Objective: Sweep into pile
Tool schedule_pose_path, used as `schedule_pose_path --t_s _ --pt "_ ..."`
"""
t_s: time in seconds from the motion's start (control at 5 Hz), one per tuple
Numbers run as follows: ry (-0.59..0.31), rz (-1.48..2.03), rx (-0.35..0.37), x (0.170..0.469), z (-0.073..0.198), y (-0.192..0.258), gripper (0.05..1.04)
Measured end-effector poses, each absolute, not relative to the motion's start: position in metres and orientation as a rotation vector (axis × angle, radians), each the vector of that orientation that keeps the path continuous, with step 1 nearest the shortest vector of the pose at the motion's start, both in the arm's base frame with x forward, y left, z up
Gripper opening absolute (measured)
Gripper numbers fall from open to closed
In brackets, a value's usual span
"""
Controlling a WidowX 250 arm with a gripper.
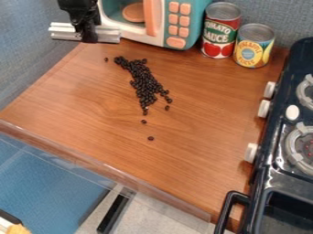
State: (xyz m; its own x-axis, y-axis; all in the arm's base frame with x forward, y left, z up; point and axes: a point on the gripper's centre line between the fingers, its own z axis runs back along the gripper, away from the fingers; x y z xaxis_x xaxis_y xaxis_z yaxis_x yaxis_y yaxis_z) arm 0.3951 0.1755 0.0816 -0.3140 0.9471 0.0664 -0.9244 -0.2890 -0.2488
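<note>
The gripper (90,35) hangs at the far left, above the far left part of the worktop (202,121), with a ribbed silvery bar (61,31) running crosswise at its lower end; I cannot tell whether it is spread or pressed together, or whether it pinches the bar. Small, glossy dark beans (145,84) lie on the wood between the far edge and the middle, left of centre, apart from the gripper. Most form one long, uneven band slanting from the far left toward the near right, thick in its middle and narrowing to a thin point at its near end. One stray bean sits just left of the band's far end, another off to the right of its near end, and two more lie nearer, the nearest well apart from the band. At the far side stands a teal and white toy microwave (157,23) with orange buttons and an orange handle. To its right are a tall red can (220,31) and, just beside it, a shorter yellow and blue can (253,45). A dark toy stove (278,170) with white knobs and grey burner grates runs along the right side, and a transparent strip (104,170) borders the near edge.
</note>
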Motion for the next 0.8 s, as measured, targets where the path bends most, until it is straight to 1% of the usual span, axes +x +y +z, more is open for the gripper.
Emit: schedule_pose_path --t_s 0.2,0.4,0.6,0.8 --pt "-0.336 1.812 -0.081 0.411 0.082 0.173 0.383" --pt "-0.337 1.798 -0.069 0.422 0.073 0.169 0.382" --pt "-0.348 1.792 -0.073 0.432 0.074 0.162 0.383" --pt "-0.332 1.822 -0.069 0.435 0.060 0.162 0.383"
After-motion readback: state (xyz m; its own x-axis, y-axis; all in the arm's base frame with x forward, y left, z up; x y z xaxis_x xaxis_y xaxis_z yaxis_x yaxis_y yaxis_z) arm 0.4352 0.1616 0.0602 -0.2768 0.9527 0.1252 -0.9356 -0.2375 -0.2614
